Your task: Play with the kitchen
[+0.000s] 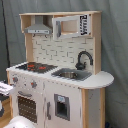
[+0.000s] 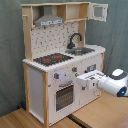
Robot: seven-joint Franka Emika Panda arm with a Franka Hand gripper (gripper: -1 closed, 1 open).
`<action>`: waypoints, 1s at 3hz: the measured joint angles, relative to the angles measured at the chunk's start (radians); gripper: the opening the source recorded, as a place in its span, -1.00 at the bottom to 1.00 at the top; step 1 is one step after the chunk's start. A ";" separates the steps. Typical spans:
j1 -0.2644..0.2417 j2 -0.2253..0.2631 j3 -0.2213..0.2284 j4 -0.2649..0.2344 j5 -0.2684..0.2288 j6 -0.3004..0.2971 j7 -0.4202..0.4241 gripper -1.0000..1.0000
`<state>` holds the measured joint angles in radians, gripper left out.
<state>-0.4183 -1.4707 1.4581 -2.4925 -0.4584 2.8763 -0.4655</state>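
Kitchen [image 2: 60,65] front meets the hand [image 2: 89,81] only in the second exterior view; its grip unclear.

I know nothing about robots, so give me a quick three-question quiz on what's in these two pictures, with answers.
1. True or false: the white robot arm reaches toward the front of the large white and pale-wood toy kitchen.
2. In the second exterior view, what sits beside the black-and-red hob on the countertop? A) a toaster B) a sink with a black curved faucet C) a kettle
3. Fill in: the grey hood hangs directly above the ____.

Key: 1 true; 2 B; 3 hob.
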 joint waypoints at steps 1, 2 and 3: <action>-0.081 0.000 0.004 0.069 0.000 0.033 -0.001 1.00; -0.160 0.000 0.031 0.143 0.001 0.052 -0.002 1.00; -0.227 0.000 0.060 0.212 0.001 0.057 -0.002 1.00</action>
<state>-0.6451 -1.4707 1.5184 -2.2804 -0.4574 2.9332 -0.4677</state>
